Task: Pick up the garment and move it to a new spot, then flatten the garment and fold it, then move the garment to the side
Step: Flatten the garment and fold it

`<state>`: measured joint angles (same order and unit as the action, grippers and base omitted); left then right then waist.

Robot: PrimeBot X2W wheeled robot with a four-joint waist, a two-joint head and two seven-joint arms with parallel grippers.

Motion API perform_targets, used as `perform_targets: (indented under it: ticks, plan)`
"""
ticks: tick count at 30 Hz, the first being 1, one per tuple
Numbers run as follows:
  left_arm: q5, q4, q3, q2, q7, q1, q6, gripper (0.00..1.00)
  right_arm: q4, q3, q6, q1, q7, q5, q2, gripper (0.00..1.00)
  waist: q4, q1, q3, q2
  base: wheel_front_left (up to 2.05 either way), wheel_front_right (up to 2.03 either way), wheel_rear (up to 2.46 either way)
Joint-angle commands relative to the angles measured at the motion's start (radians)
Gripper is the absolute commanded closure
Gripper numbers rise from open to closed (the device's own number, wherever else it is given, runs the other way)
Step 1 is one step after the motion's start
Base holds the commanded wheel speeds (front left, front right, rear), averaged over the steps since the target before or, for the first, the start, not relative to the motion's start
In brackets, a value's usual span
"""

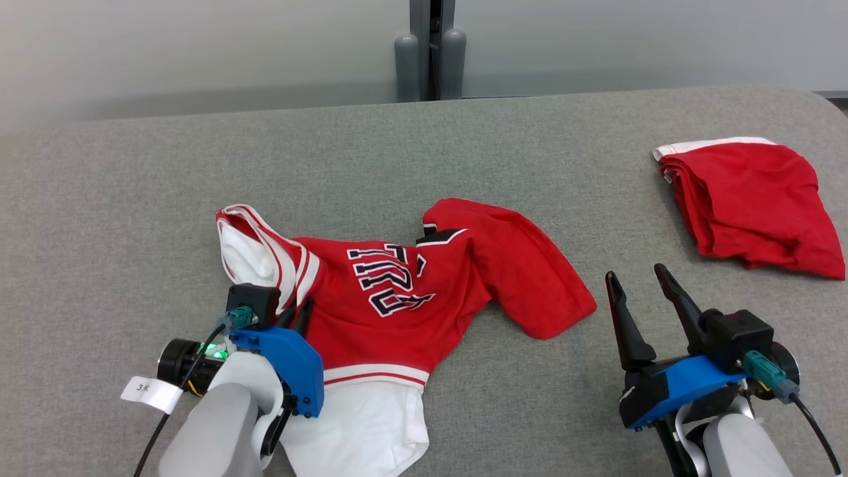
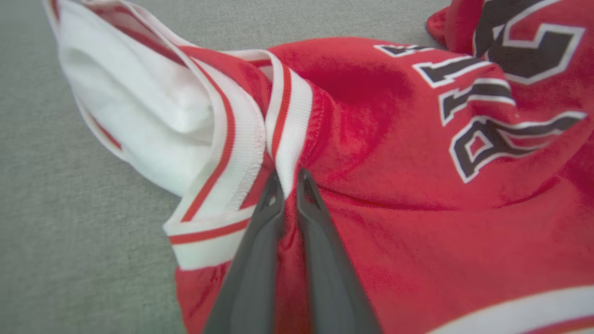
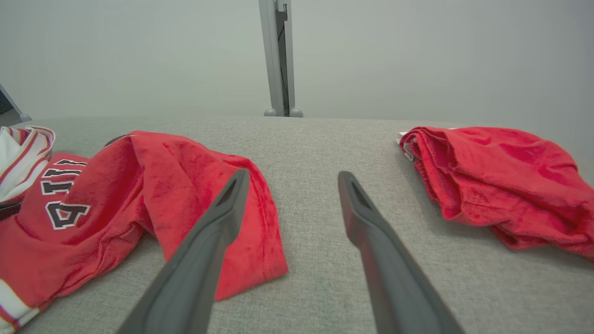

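Head view, grey cloth-covered table (image 1: 464,132).

- Jersey (image 1: 397,291): red, dark white-edged lettering. Lies crumpled from centre toward 7 o'clock. One red flap is thrown out toward 3 o'clock, and the white inner side shows at 6 o'clock, below the striped hem. An opening with white lining stands up at the 9 o'clock end.
- Left gripper (image 1: 298,318): at 7 o'clock, down on the jersey's near-left part. In the left wrist view the two fingers are drawn almost together, with only a thin slot between them. A fold of red cloth is nipped in that slot, just beneath the striped trim (image 2: 283,106). It has hold of the jersey.
- Right gripper (image 1: 635,275): at 4 o'clock, fingers spread wide and nothing between them. It is off the jersey, just beside the flap's edge. It does not touch the table.
- Folded red garment (image 1: 755,205): at 2 o'clock, white band on its far edge, well apart from the jersey.
- Grey post (image 1: 430,53): at 12 o'clock, behind the table.
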<state>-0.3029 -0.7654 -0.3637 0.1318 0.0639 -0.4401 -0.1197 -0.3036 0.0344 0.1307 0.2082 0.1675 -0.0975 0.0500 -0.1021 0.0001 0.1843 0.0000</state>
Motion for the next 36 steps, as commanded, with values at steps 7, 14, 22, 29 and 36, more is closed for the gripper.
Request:
perform_targets:
  ticks: [7,14,22,29,36]
  plan:
    - [0.038,-0.009,0.009,0.026,-0.143,-0.113,0.041,1.0,0.021,-0.008,0.0,0.012,0.001,0.011,0.001,0.0,-0.013,-0.0001,0.04,0.0,0.0,0.0,0.0]
    - [0.061,-0.064,0.01,0.039,-0.236,-0.219,0.07,0.83,0.024,-0.02,0.0,0.036,0.011,0.017,0.001,0.0,-0.024,-0.0001,0.062,0.0,0.0,0.0,0.0]
    - [-0.02,-0.047,0.069,0.009,-0.324,-0.172,0.035,0.0,0.014,-0.052,0.0,0.025,0.053,0.01,0.001,0.0,-0.013,-0.0001,0.052,0.0,0.0,0.0,0.0]
    - [-0.041,0.158,0.128,-0.009,-0.33,-0.003,0.021,0.0,0.004,-0.091,0.0,0.004,0.075,0.019,0.001,0.0,0.03,-0.0001,0.008,0.0,0.0,0.0,0.0]
    - [-0.049,0.277,0.16,-0.043,-0.33,0.188,0.024,0.0,-0.022,-0.082,0.0,-0.025,0.085,0.022,0.001,0.0,0.063,-0.0001,-0.059,0.0,0.0,0.0,0.0]
